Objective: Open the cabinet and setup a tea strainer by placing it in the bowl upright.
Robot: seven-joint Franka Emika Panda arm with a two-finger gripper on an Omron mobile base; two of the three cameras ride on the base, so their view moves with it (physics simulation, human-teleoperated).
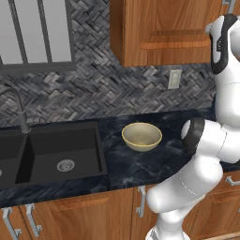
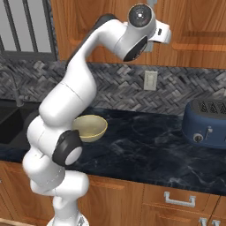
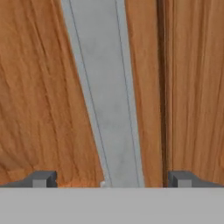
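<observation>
Hand view looks straight at the cabinet (image 3: 39, 87) door, its silver bar handle (image 3: 109, 96) running between the spread-apart fingertips (image 3: 41, 179) of the tool (image 3: 111, 180), nothing gripped; bowl (image 1: 141, 136) sits on the dark surface (image 1: 140, 164) below, beside the sink (image 1: 51, 154).

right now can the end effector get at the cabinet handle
Probably yes. The end effector is open, its tips standing to either side of the silver bar handle on the cabinet door, with nothing between them, so closing should catch it.
</observation>
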